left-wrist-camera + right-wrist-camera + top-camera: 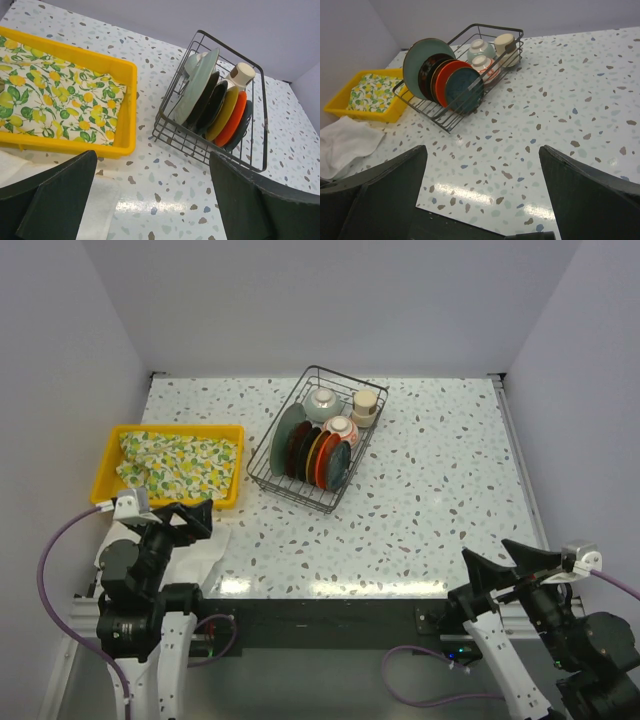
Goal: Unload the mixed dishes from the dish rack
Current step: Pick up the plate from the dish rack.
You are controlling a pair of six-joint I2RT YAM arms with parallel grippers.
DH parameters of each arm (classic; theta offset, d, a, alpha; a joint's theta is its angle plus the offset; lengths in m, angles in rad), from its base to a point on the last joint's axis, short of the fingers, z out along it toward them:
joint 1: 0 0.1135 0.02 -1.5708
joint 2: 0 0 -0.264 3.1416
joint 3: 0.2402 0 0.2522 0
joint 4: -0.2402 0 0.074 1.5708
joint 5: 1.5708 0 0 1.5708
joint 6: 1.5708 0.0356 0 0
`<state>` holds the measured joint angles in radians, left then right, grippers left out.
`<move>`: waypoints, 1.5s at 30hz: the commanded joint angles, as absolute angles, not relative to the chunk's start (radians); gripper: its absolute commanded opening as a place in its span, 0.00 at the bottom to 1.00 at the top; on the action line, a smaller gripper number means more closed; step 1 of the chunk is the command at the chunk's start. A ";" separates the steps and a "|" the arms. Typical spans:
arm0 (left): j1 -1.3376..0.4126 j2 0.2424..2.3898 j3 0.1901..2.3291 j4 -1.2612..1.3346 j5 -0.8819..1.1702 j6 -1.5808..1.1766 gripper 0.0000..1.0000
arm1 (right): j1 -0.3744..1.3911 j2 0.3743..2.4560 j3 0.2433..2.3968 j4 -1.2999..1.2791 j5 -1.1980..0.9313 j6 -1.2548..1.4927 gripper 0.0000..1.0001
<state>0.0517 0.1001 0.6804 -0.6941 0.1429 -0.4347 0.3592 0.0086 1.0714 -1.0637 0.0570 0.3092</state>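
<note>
The black wire dish rack [297,496] stands at the table's far middle, loaded. Several plates [310,452] stand on edge in it: grey-green [197,87], black [212,105], yellow [223,112], orange-red [234,120]. Behind them sit a celadon bowl [321,403], a red-patterned white bowl [341,428] and a beige cup [366,405]. My left gripper [190,515] hovers open at the near left, nothing between its fingers [60,195]. The right gripper [487,552] is open and empty at the near right, well short of the rack [451,120].
A yellow tray [236,465] holding a lemon-patterned cloth [178,460] lies left of the rack. A white cloth [208,552] lies at the near left edge, below my left gripper. White walls enclose the table on three sides.
</note>
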 commanded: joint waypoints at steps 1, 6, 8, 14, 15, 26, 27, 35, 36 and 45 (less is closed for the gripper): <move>0.049 0.133 0.678 -0.623 0.170 -0.445 1.00 | 0.360 -0.020 1.083 -1.055 0.069 0.296 0.99; 0.051 0.189 0.687 -0.601 0.198 -0.434 1.00 | 0.362 -0.020 1.092 -1.065 0.074 0.299 0.99; 0.049 0.224 0.696 -0.588 0.221 -0.425 1.00 | 0.362 -0.020 1.095 -1.069 0.075 0.301 0.99; 0.049 0.348 0.752 -0.546 0.264 -0.390 1.00 | 0.364 -0.020 1.104 -1.095 0.101 0.318 0.99; 0.049 0.366 0.762 -0.542 0.265 -0.384 1.00 | 0.362 -0.020 1.104 -1.095 0.100 0.321 0.98; 0.041 0.653 0.908 -0.371 0.317 -0.357 1.00 | 0.362 -0.011 1.065 -1.089 0.066 0.344 0.99; 0.028 0.690 0.916 -0.341 0.324 -0.359 1.00 | 0.362 -0.005 1.062 -1.086 0.064 0.344 0.98; -0.121 0.902 0.989 -0.250 0.223 -0.304 1.00 | 0.362 0.119 1.052 -1.055 0.057 0.321 0.99; -0.145 0.948 1.012 -0.238 0.212 -0.289 1.00 | 0.364 0.124 1.048 -1.051 0.060 0.318 0.99; -0.349 1.167 1.135 -0.176 -0.053 -0.193 0.99 | 0.364 0.190 0.936 -0.933 0.058 0.368 0.99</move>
